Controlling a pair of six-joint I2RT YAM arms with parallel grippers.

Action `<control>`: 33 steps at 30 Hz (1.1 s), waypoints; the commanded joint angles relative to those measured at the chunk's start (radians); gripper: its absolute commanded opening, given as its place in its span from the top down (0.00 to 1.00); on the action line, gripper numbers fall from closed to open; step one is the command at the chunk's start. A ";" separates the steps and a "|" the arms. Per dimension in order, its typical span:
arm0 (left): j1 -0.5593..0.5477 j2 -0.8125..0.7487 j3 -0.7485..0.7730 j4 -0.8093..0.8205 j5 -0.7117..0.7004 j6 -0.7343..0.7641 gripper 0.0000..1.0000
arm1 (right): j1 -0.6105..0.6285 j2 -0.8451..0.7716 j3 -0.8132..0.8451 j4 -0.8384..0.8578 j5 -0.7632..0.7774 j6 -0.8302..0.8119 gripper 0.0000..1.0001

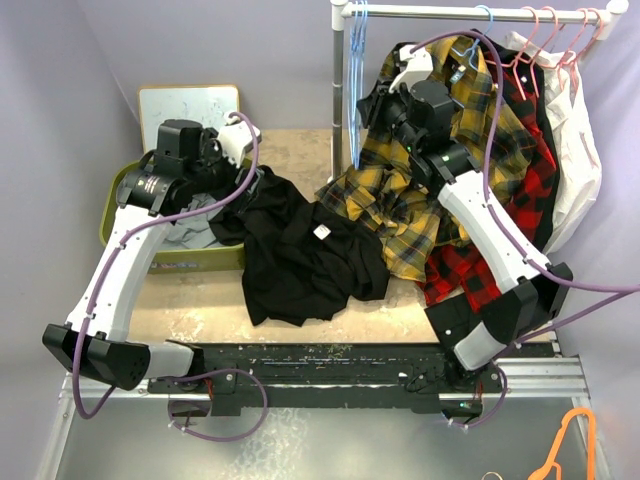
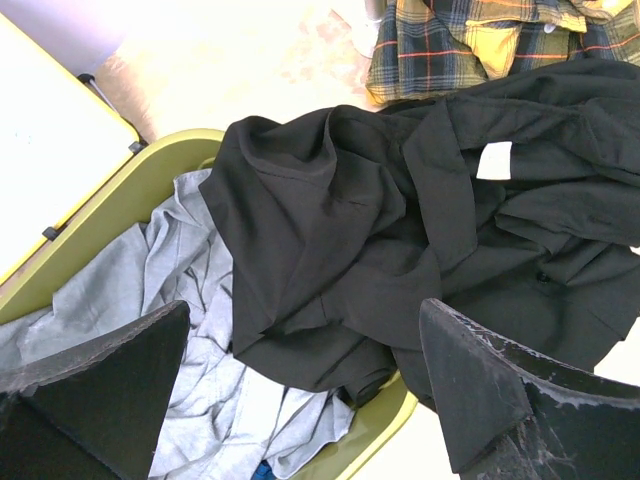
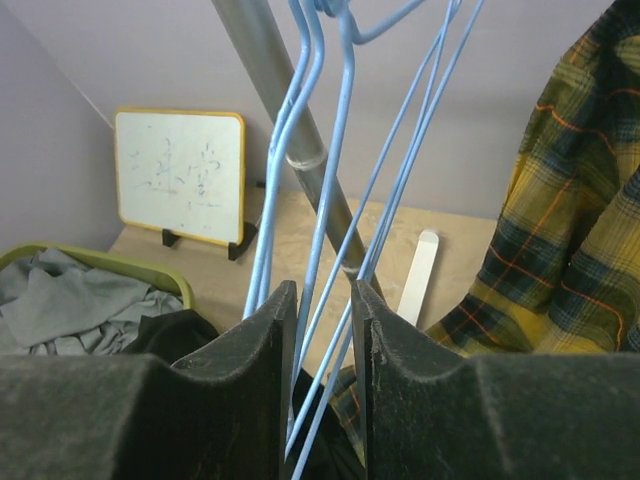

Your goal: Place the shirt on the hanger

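The hanger [image 3: 265, 220] is cut off at twelve o'clock; its lower wires vanish between the right end effector [image 3: 322, 300] fingers.

Pale lilac walls [image 1: 60, 60], speckled beige tabletop [image 1: 200, 312], metal clothes rail [image 1: 440, 12], small whiteboard [image 1: 188, 105].

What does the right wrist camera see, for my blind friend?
The right gripper straddles thin light-blue hanger wires beside a grey pole. A yellow plaid shirt hangs right, and a whiteboard stands far left.
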 commanded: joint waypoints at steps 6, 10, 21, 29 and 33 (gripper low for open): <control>0.008 -0.002 -0.010 0.046 0.003 0.020 0.01 | -0.002 0.017 0.082 -0.017 0.119 -0.039 0.74; 0.009 0.006 -0.012 0.046 0.003 0.020 0.01 | -0.002 0.012 0.090 -0.060 0.157 -0.051 0.73; 0.011 0.010 -0.020 0.051 0.002 0.021 0.01 | -0.001 -0.006 0.079 -0.121 0.176 -0.066 0.68; 0.010 0.002 -0.029 0.053 -0.003 0.023 0.01 | 0.000 -0.016 0.072 -0.122 0.169 -0.082 0.70; 0.010 -0.002 -0.032 0.054 -0.005 0.026 0.01 | -0.001 -0.012 0.078 -0.121 0.166 -0.083 0.91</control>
